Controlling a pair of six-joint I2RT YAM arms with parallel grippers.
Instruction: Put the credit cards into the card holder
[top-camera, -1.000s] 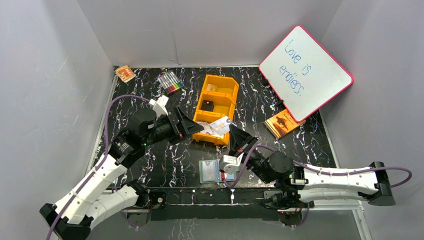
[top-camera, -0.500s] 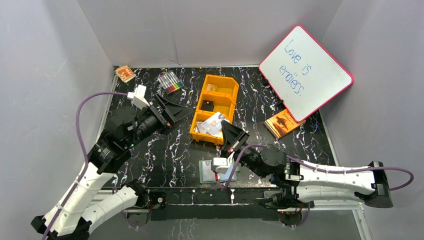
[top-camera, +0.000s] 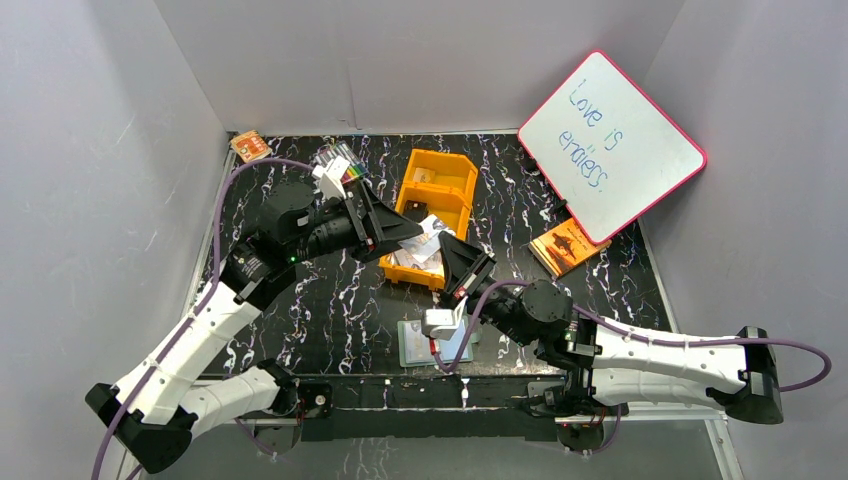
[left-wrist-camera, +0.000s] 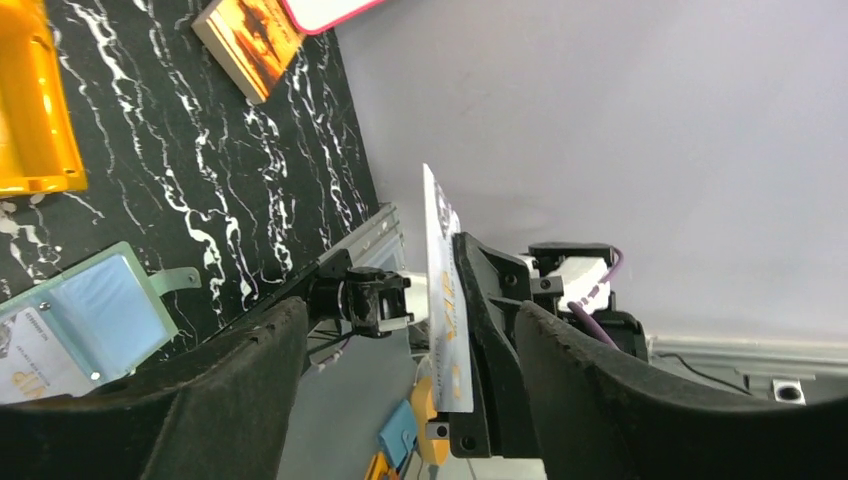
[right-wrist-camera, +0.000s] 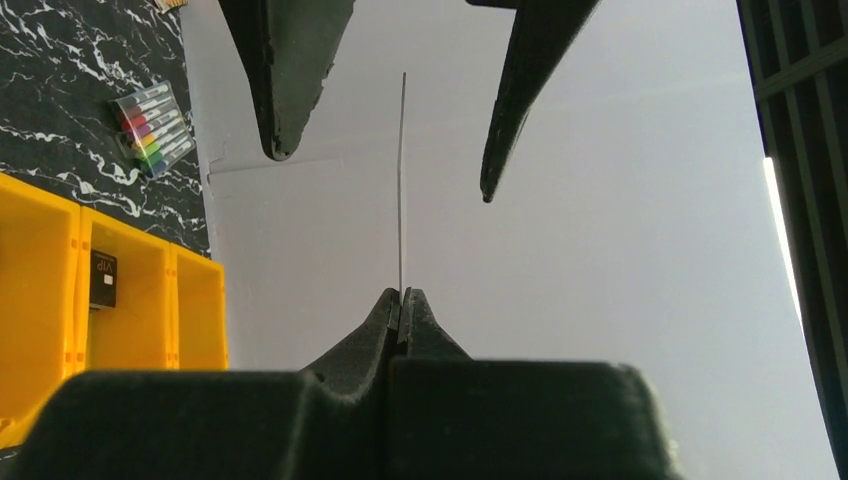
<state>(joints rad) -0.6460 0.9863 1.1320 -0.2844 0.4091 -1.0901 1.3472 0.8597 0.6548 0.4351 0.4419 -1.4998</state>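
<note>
Credit card edge-on, lengthwise along end effector

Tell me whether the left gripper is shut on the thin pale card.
No, the left gripper has its fingers apart either side of the thin pale card.

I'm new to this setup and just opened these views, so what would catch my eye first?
The grippers meet over the orange tray: the right gripper is shut on a credit card that stands between the open fingers of the left gripper. At back right leans a pink-framed whiteboard reading "Love is endless". The card holder lies open at the near edge.
</note>
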